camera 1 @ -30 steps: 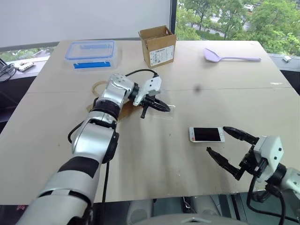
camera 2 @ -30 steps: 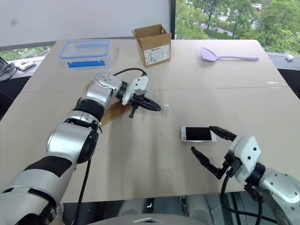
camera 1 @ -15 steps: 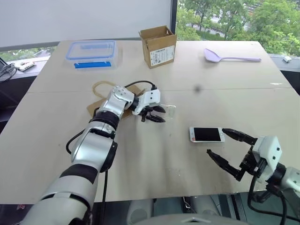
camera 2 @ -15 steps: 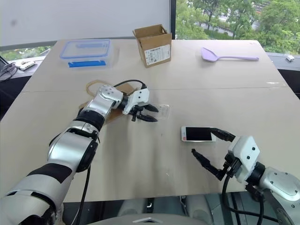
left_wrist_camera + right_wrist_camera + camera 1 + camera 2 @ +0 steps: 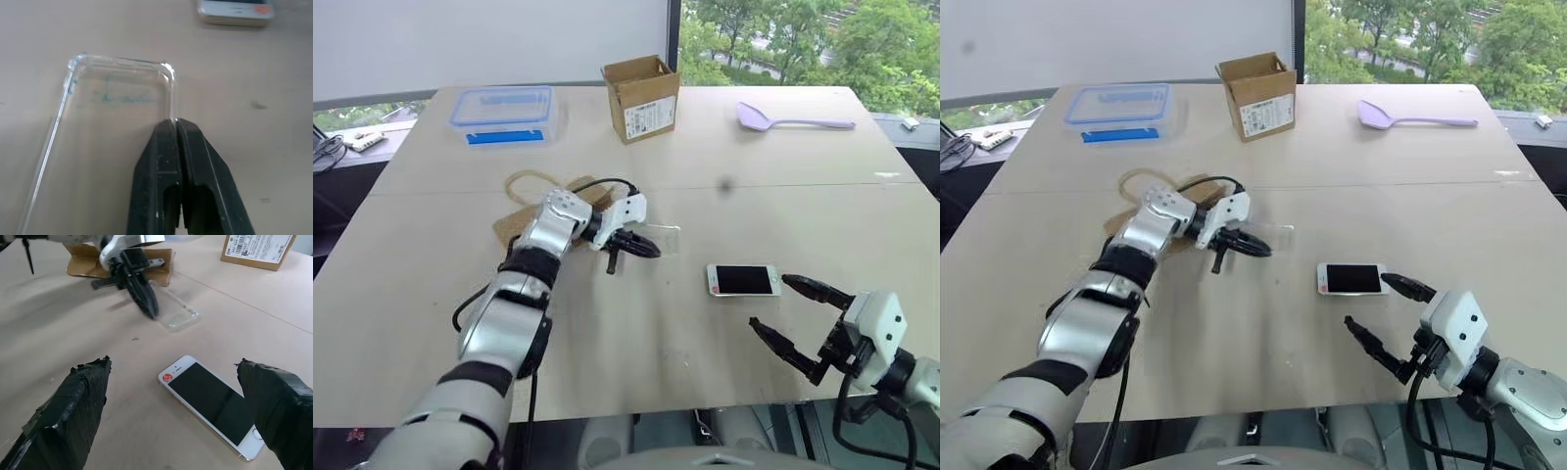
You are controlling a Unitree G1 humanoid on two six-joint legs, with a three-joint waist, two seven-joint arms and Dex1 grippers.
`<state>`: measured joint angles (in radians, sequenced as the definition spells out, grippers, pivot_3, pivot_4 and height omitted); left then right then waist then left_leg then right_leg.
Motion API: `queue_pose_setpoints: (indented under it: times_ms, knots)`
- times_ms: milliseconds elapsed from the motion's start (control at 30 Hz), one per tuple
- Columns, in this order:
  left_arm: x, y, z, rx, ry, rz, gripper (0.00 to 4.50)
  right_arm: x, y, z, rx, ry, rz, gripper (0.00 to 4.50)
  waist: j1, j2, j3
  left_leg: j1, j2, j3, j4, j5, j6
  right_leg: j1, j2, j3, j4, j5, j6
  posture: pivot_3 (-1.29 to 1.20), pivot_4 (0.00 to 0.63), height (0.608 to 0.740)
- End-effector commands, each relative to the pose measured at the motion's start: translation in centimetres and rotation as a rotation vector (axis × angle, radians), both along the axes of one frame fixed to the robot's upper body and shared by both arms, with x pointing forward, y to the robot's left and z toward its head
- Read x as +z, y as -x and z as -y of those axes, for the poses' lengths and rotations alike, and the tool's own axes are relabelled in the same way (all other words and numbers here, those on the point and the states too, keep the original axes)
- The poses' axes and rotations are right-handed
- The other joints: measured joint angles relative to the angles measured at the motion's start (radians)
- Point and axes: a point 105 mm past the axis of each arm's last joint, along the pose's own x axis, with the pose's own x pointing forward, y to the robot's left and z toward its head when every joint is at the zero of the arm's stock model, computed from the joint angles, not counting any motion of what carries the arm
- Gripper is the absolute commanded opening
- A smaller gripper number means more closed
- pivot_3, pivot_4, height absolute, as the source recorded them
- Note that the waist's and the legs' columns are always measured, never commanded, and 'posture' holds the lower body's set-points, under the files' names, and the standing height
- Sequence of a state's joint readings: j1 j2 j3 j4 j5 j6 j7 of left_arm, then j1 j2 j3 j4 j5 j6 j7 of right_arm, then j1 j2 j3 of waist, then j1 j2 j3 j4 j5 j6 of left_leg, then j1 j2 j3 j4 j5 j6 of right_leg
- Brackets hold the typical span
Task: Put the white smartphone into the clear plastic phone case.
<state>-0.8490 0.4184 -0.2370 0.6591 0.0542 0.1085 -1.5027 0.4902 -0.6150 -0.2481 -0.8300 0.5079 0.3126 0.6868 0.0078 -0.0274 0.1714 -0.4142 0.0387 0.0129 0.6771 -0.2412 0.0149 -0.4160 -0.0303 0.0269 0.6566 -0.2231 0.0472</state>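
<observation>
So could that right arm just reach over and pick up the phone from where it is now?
Probably yes. The right gripper is wide open just beside the phone, which lies flat on the bare table with nothing between them. The left gripper is off at the clear case, out of the way.

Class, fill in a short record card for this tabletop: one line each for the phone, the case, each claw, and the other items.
phone: white smartphone flat, screen up, outside the case
case: clear plastic phone case, long edge pinched
left claw: shut on the case
right claw: open, beside the phone
other items: cardboard box, blue-lidded container, lilac spoon
</observation>
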Motion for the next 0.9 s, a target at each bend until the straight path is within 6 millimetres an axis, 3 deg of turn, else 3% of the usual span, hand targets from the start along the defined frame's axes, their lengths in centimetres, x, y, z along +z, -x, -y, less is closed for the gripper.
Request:
queue_pose_setpoints:
  times_ms: [33, 233, 667, 900]
  knots:
    - [1.9, 2.1, 1.7, -0.023, 0.055, 0.022, 0.04, 0.9, 0.2, -0.4, 0.019, 0.008, 0.052, 4.5, 0.001, 0.0, 0.0, 0.0, 0.0, 0.0, 0.0, 0.0, 0.0, 0.0, 0.0, 0.0, 0.0, 0.0, 0.0, 0.0, 0.15, 0.74]
    - [1.0, 3.7, 3.3, 0.005, 0.045, 0.031, 0.04, 0.9, -0.3, -0.5, 0.049, 0.012, 0.055, 4.5, 0.006, 0.0, 0.0, 0.001, 0.0, 0.0, 0.002, 0.0, 0.0, 0.0, 0.0, 0.0, 0.002, -0.002, 0.003, 0.0, 0.15, 0.74]
    - [0.5, 2.7, 6.4, -0.052, -0.004, 0.104, 0.04, 1.0, -0.4, -0.4, 0.051, 0.037, 0.056, 4.5, 0.003, 0.0, 0.0, 0.0, -0.001, 0.0, 0.004, 0.0, 0.0, 0.0, 0.0, 0.0, 0.001, -0.002, 0.003, 0.0, 0.15, 0.74]
    - [0.1, 2.6, 4.3, -0.025, -0.046, 0.11, 0.04, 0.7, 0.1, -0.4, 0.04, 0.042, 0.046, 4.5, 0.002, 0.0, 0.0, 0.0, 0.0, 0.0, 0.004, 0.0, 0.0, 0.0, 0.0, 0.0, 0.001, -0.002, 0.003, 0.0, 0.15, 0.74]
